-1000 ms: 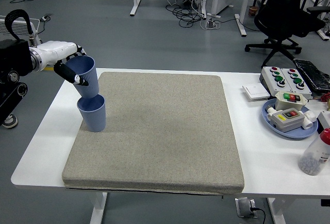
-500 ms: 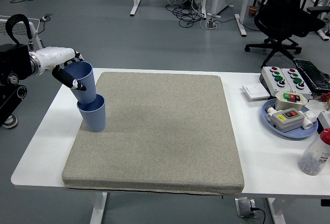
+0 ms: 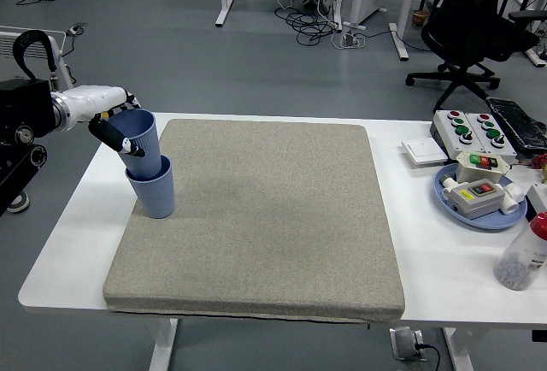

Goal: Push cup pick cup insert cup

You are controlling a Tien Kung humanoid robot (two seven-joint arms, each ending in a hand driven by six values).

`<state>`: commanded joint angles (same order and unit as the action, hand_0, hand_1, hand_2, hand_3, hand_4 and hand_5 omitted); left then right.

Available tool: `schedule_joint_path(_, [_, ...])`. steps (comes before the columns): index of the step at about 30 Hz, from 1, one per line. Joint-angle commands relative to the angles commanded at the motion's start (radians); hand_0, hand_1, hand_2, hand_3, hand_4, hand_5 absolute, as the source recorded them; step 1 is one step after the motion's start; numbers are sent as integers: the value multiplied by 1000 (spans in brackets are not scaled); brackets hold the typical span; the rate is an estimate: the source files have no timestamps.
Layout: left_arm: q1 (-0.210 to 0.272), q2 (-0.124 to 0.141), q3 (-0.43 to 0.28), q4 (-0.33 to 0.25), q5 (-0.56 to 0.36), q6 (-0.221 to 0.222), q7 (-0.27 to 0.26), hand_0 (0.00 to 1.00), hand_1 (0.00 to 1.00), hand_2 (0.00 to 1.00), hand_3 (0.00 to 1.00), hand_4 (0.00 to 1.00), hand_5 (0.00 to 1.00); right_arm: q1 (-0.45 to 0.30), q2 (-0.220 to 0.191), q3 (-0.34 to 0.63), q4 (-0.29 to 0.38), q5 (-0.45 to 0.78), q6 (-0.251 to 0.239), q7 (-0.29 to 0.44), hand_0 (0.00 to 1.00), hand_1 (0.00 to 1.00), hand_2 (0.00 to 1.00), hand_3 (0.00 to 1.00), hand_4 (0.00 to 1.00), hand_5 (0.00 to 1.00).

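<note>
No brand name or other writing can be read on any object here; the labels are too small.

At the far left, the left hand comes in from the left edge on a black arm with a white wrist. Its fingers are closed around the upper blue cup, with a dark fingertip pressed on the cup's side. This cup is tilted, its mouth leaning to the left, and its bottom sits inside the mouth of the lower blue cup. The lower cup stands upright on the left edge of the grey mat, toward its far corner. The mat covers most of the white table.

On the right part of the table there is a white flat box, then a control box with red and green buttons. Nearer lies a blue plate with two small switch boxes on it. At the near right edge stands a clear bottle with a red cap.

The right hand is not visible.
</note>
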<state>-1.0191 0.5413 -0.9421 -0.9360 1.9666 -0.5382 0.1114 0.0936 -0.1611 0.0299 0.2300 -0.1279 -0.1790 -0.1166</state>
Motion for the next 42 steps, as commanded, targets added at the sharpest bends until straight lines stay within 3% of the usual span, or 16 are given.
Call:
schedule_joint_path(11, [6,-7,27,-2,-37,-4,-6,400,563,559,602,651,286,-4,1,12,1,-19,-1,-5,698,600,622,579,120,471])
schedule_joint_path(12, [6,-8,29,-2,-38,-4,-6,455,642,671,686,668,290,-5,1,14,1,-22,-1,-6,698,600,622,579,119,470])
schedule_joint_path(17, [14,-16,36,2,-40,-3,-15,455,642,671,686,668,290,-10,2,22,1,-36,-1,-9,698,600,622,579,119,470])
schedule_joint_path(18, [14,-16,36,2,-40,-3,-15,759,865,886,809,726,336,-10,2,22,1,-36,-1,-9,698,601,622,579,119,471])
schedule_joint_path(23, [17,-22,45,8,-35,-17,-12,759,865,886,809,726,336,-11,3,13,0,-20,0,-6,698,601,622,579,119,471])
schedule_joint_path(24, [16,-22,47,10,-32,-18,-12,887,960,993,948,909,495,-11,3,13,0,-20,0,-6,698,600,622,579,120,471])
schedule_joint_path(29, [7,-26,60,33,-6,6,-24,887,960,993,948,909,495,-9,3,16,-1,-23,1,-8,698,600,622,579,120,471])
schedule_joint_path(30, [6,-27,61,37,-1,11,-26,955,998,998,998,998,569,-9,3,16,-1,-23,2,-8,698,601,622,579,120,471])
schedule_joint_path(41, [20,-30,53,46,-25,37,-34,960,998,998,998,998,595,-8,4,12,-2,-14,1,-6,698,600,619,579,121,471])
schedule_joint_path(42, [22,-30,48,44,-29,41,-36,949,998,998,998,998,666,-8,4,12,-2,-14,1,-6,698,600,619,579,121,471])
